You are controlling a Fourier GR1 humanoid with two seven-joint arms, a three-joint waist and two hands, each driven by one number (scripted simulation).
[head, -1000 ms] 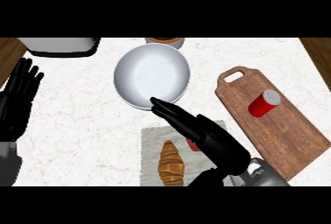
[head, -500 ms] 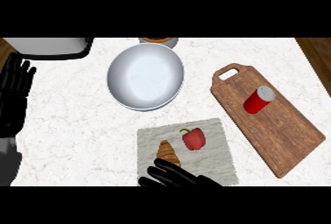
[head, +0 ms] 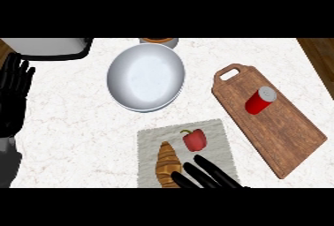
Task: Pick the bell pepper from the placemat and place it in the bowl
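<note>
A red bell pepper [head: 194, 139] lies on the grey placemat [head: 215, 132], beside a brown croissant [head: 168, 164]. The white bowl [head: 145, 81] sits farther back on the counter, above the placemat. My right hand [head: 209, 175] shows only its straight fingers at the lower edge, over the placemat's near end, just short of the pepper and not touching it. My left hand [head: 13, 95] rests open at the left edge, fingers up, away from everything.
A wooden cutting board [head: 287, 132] lies at the right with a red can [head: 260, 100] standing on it. A grey appliance [head: 49, 46] stands at the back left, and a small brown-rimmed dish [head: 158, 41] sits behind the bowl.
My right hand has drawn back toward the lower edge, uncovering the pepper and the placemat. The view has shifted slightly. The left hand stays put.
</note>
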